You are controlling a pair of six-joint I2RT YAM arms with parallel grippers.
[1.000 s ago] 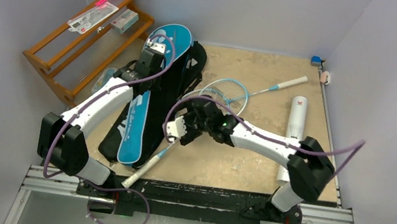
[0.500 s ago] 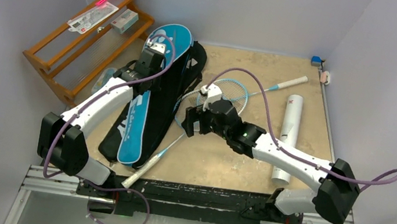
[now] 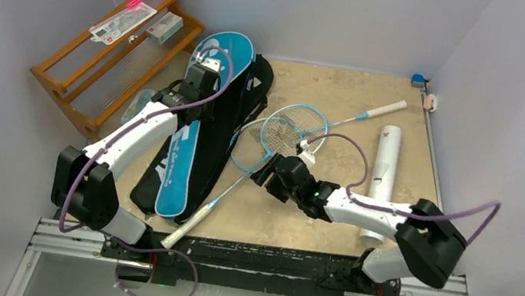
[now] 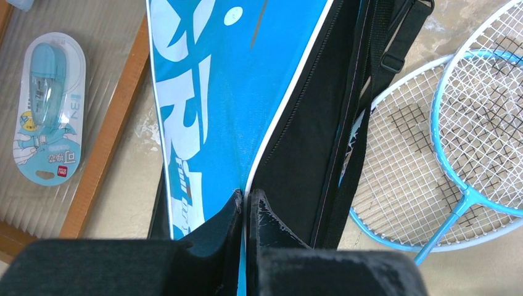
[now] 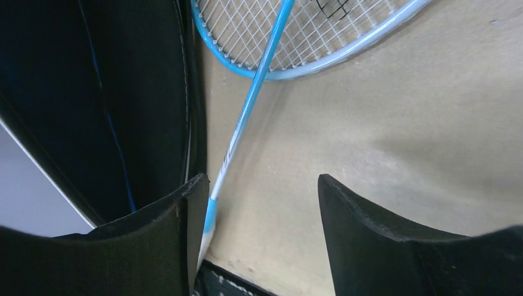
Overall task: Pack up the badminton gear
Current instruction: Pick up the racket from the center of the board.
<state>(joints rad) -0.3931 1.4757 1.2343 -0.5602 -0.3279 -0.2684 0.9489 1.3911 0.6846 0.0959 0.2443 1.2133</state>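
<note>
Badminton gear lies spread over a tan table [image 3: 330, 88]. At the left, beside a wooden rack [image 3: 93, 62], a blue cover [image 3: 184, 160] rests on a black cover [image 3: 241, 114]. The left gripper [image 4: 245, 213] sits at the blue cover's white-piped edge, fingers pressed together; whether they pinch the fabric is unclear. A near racket [image 3: 226, 189] and a far racket [image 3: 341, 120] overlap heads mid-table. The right gripper [image 5: 258, 185] hangs low over the near racket's light-blue shaft, fingers apart, with the shaft just beside one finger. A white tube [image 3: 383, 173] lies at the right.
</note>
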